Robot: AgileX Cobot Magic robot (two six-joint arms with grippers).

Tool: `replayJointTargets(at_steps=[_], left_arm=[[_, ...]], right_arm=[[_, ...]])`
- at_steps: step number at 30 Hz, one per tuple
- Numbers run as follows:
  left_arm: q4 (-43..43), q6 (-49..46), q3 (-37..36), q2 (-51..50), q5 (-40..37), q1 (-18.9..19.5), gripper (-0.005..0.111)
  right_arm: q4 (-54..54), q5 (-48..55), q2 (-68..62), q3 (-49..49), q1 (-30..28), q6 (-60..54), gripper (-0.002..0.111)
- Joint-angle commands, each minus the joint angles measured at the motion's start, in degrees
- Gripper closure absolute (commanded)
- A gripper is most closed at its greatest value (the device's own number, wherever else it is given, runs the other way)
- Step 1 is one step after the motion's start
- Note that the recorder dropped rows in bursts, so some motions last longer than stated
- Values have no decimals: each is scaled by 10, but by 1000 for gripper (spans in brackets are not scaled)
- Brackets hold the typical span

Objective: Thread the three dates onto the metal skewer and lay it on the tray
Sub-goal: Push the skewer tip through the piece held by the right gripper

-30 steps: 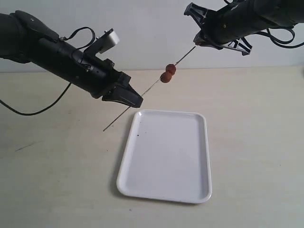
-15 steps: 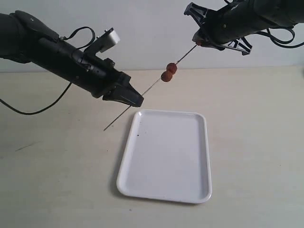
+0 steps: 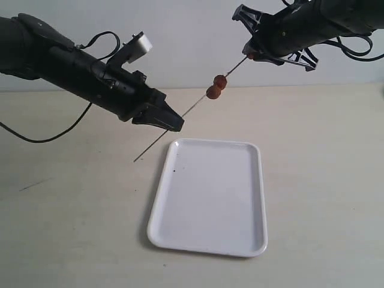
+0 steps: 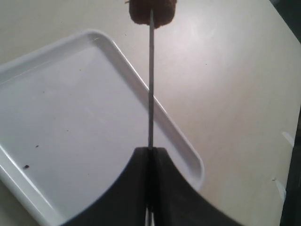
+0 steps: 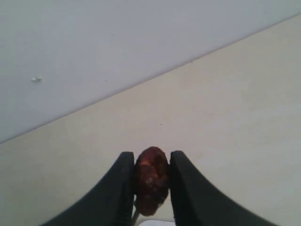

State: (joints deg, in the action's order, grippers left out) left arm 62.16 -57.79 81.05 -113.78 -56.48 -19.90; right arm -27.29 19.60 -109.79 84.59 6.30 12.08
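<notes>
Two dates [image 3: 217, 87] sit on the skewer [image 3: 191, 108], beyond the tray [image 3: 210, 198].

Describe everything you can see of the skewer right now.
The skewer is a very thin, straight grey metal rod, held tilted in the air, off the tray. The shut left gripper clamps it near its lower end, and the tip pokes out below. Two dates sit threaded side by side past its middle. Its upper end meets a third date between the fingers of the right gripper.

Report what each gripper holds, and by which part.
The left gripper pinches the metal skewer toward its lower end; the right gripper clasps a date by its sides.
</notes>
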Motion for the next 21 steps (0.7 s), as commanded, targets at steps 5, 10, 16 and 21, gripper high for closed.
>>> replayJointTargets(at_steps=[5, 10, 16, 21], left_arm=[[40, -33, 4, 2, 28, -2, 107], [55, -56, 4, 2, 52, -21, 107], [59, -72, 4, -6, 126, -58, 107], [64, -80, 4, -9, 178, -72, 107]], right_arm=[[-34, 16, 5, -2, -3, -51, 81], [-89, 32, 5, -2, -3, -103, 81], [-103, 52, 5, -2, -3, -117, 81], [-104, 62, 5, -2, -3, -126, 81]])
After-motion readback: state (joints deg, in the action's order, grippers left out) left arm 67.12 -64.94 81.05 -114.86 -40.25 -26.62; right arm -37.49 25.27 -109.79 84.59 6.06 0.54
